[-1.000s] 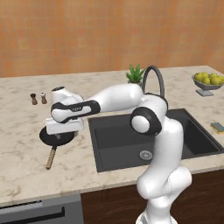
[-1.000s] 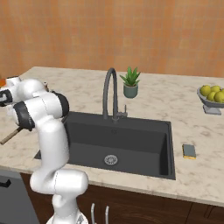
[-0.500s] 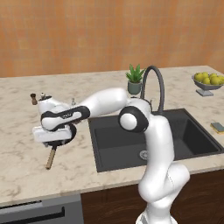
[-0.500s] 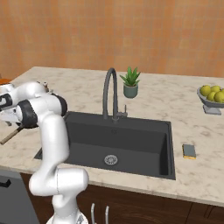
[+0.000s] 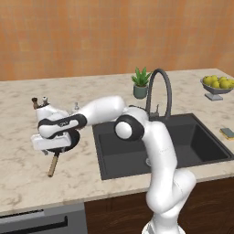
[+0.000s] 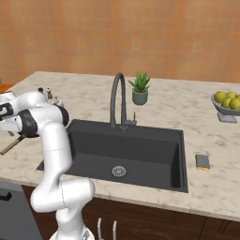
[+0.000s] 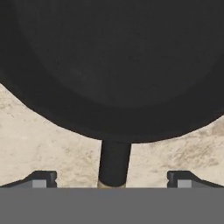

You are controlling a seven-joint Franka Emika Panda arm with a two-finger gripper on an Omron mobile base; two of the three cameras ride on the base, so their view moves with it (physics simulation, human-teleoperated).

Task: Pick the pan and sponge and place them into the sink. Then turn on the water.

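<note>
Pan [image 7: 118, 61] sits on the counter [image 7: 39, 131] right under my gripper [image 7: 112, 179], jaws spread wide, its dark handle stem between them. I reckon it's rigid and bowl-heavy, so I'd clamp the handle close to the bowl.

Black pan [image 7: 113, 61] lies flat on the counter, its wooden handle [image 5: 53, 164] toward the front edge.

pan [image 7: 113, 65] rim beyond hand-view edges

arm: stretched low to its left | gripper [image 7: 112, 178]: jaws wide apart
</note>
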